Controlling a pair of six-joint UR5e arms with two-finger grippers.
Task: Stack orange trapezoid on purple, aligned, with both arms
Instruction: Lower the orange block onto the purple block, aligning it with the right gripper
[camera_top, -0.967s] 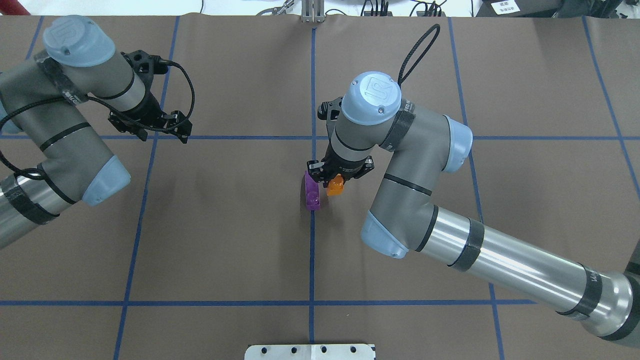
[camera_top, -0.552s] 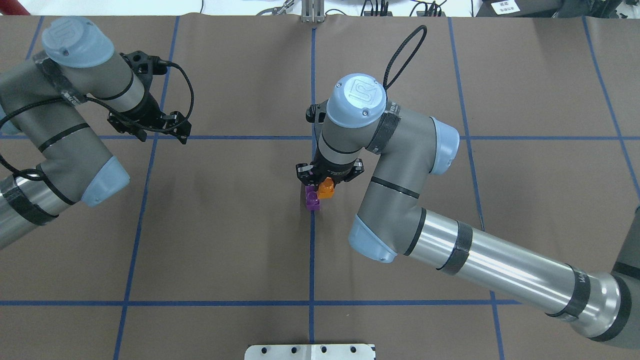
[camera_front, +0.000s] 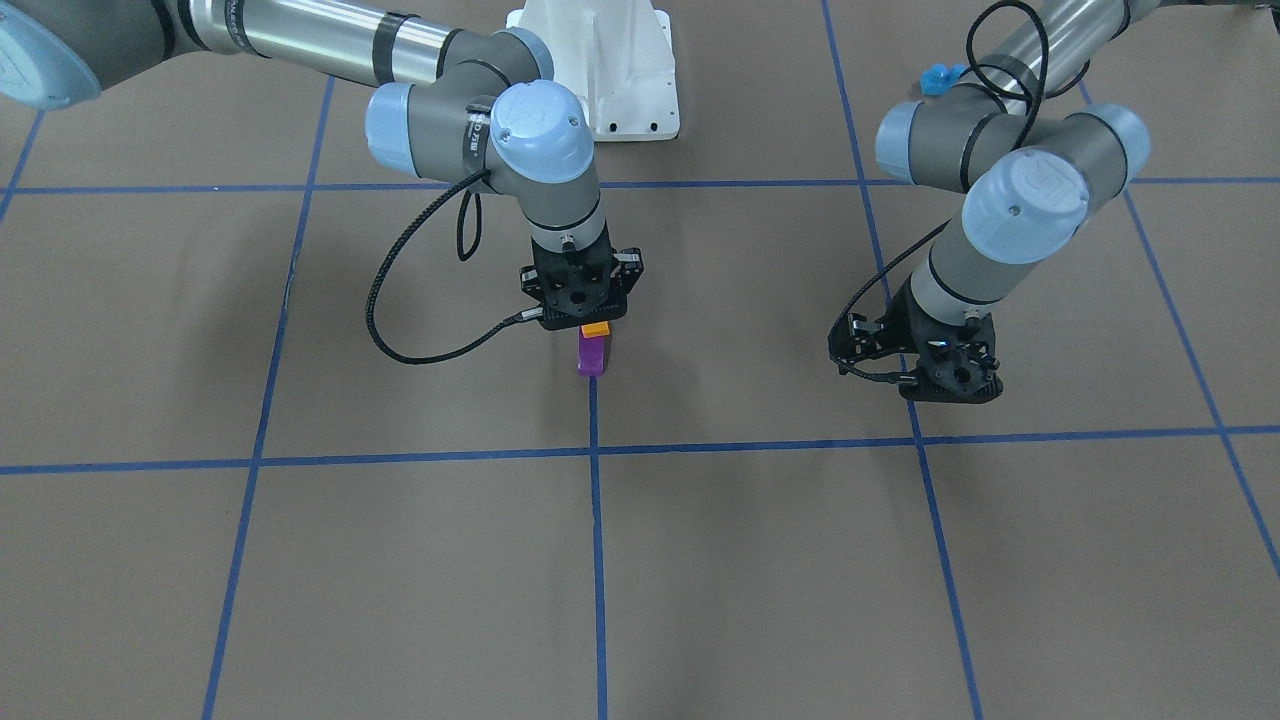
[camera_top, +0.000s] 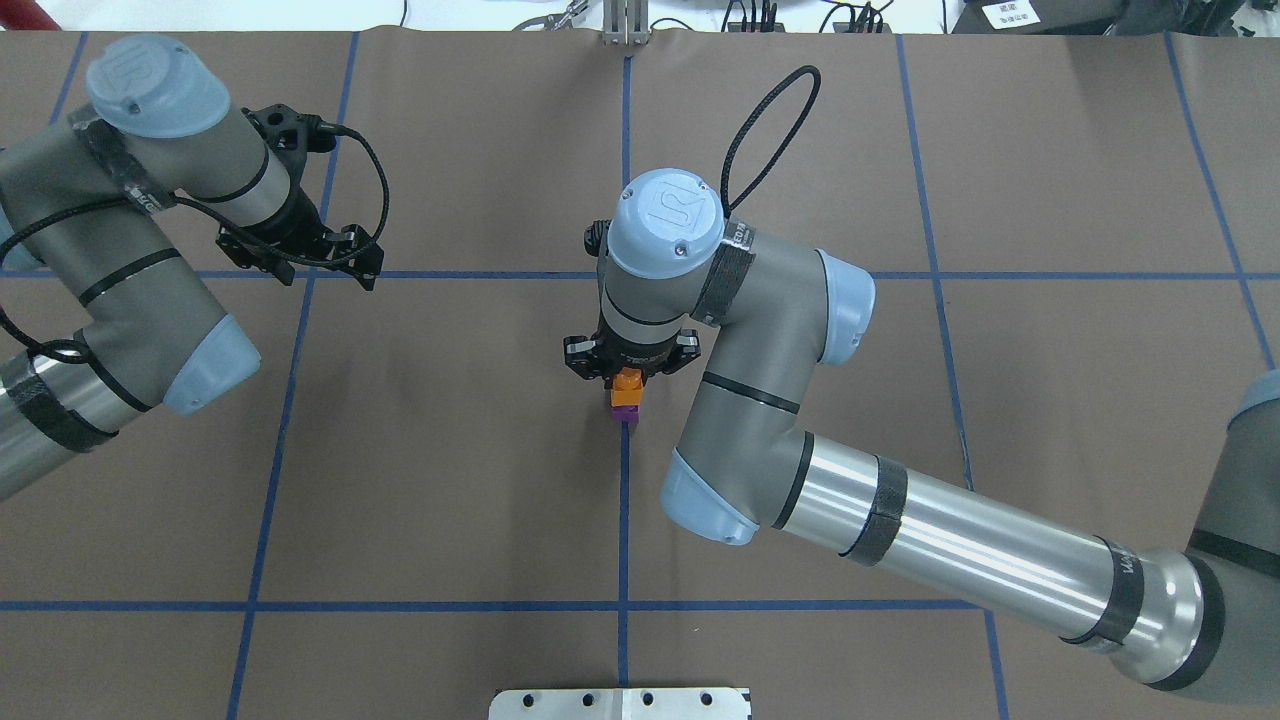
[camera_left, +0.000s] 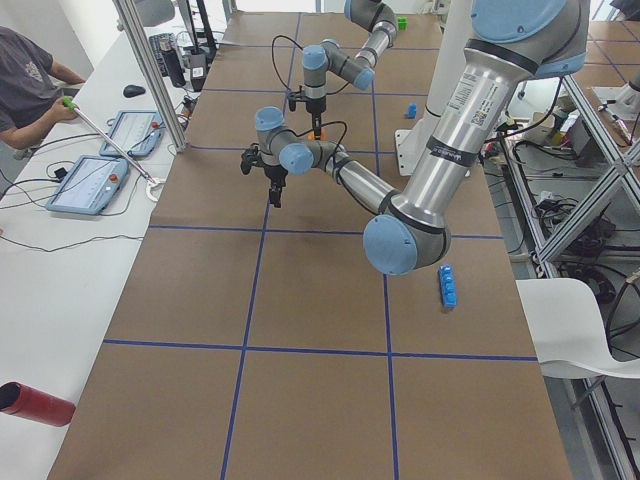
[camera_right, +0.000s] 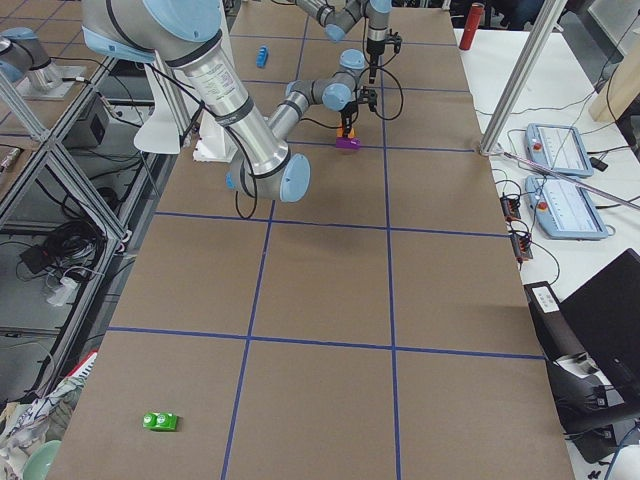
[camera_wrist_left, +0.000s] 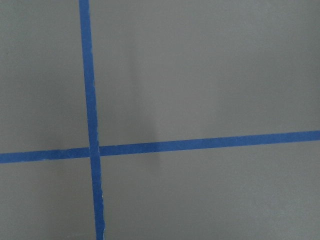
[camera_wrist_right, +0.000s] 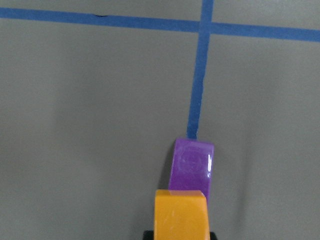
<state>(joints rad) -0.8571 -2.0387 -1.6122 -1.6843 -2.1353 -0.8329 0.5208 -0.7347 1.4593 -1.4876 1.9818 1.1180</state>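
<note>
The purple block (camera_top: 627, 412) stands on the blue centre line of the table. My right gripper (camera_top: 628, 374) is shut on the orange trapezoid (camera_top: 627, 381) and holds it directly over the purple block. In the right wrist view the orange trapezoid (camera_wrist_right: 180, 214) covers the near end of the purple block (camera_wrist_right: 192, 167). In the front view the orange trapezoid (camera_front: 596, 328) sits just at the purple block's (camera_front: 591, 356) top; I cannot tell whether they touch. My left gripper (camera_top: 300, 258) hovers far to the left over a tape crossing, with nothing under it; its fingers are hidden.
The white base mount (camera_front: 612, 70) is at the robot's side. A small blue block (camera_front: 935, 78) lies behind the left arm. A long blue brick (camera_left: 447, 286) and a green block (camera_right: 160, 421) lie far off. Operators' tablets (camera_right: 560, 150) stand beyond the table's far edge.
My right arm has carried the orange trapezoid to the left, from beside the purple block to over it. The left arm has not moved.
</note>
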